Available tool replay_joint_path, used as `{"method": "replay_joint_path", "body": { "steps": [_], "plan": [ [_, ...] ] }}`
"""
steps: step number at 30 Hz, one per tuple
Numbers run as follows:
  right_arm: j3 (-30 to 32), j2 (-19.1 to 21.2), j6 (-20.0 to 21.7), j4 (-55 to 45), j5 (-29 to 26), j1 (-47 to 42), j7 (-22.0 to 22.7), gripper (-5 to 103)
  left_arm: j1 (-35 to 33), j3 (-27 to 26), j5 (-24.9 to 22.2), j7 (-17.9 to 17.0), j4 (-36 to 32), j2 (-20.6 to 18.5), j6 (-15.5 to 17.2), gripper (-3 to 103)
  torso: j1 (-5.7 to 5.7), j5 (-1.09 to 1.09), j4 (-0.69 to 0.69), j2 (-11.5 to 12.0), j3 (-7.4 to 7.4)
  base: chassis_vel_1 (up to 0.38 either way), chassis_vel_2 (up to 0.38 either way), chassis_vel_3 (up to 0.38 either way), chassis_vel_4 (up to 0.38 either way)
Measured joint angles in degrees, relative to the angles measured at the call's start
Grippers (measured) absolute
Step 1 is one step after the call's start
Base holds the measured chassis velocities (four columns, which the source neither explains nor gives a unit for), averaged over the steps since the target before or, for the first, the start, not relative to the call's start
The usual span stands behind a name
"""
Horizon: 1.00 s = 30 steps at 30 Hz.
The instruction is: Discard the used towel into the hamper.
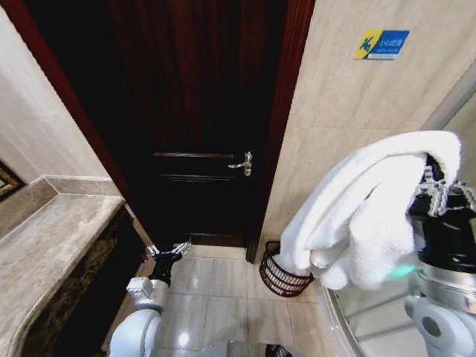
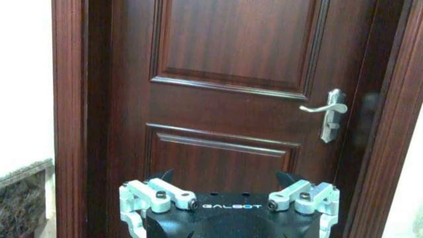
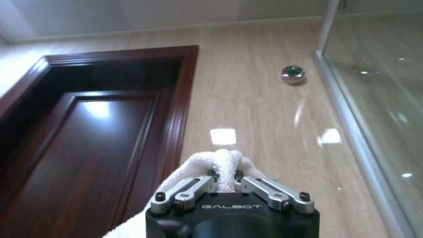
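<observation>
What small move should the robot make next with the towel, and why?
Probably carry the right pincer forward and down toward the hamper. It is shut on the white towel, held high, while the hamper stands on the floor by the door frame. The left pincer hangs low, open.

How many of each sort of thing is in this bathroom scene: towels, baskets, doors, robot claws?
Towels: 1, the white towel pinched in the right gripper.
Baskets: 1, the hamper on the floor beside the door.
Doors: 1, the dark wooden door.
Grippers: 2, counting the empty, open left gripper.
Total: 5.
</observation>
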<state>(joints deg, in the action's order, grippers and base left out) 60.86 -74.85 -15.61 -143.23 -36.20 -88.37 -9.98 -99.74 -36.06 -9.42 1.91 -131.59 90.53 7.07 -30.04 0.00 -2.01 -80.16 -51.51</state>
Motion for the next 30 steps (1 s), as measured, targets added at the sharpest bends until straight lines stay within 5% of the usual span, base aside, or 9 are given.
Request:
{"method": "replay_joint_path", "body": {
  "steps": [18,30],
  "plan": [
    [0.08,-0.37,2.45,0.0,1.46,-0.09,1.2,4,-0.01,0.0,0.0,0.0,0.0,0.0,0.0,100,-0.05,0.0,0.01,-0.14,-0.06,-0.004,0.004,0.004,-0.011],
    [0.18,-0.68,1.86,0.0,1.46,-0.06,1.27,4,0.01,0.0,0.0,0.0,0.0,0.0,0.0,100,-0.02,-0.03,0.0,0.01,-0.02,-0.158,0.156,0.162,-0.152]
  ]
}}
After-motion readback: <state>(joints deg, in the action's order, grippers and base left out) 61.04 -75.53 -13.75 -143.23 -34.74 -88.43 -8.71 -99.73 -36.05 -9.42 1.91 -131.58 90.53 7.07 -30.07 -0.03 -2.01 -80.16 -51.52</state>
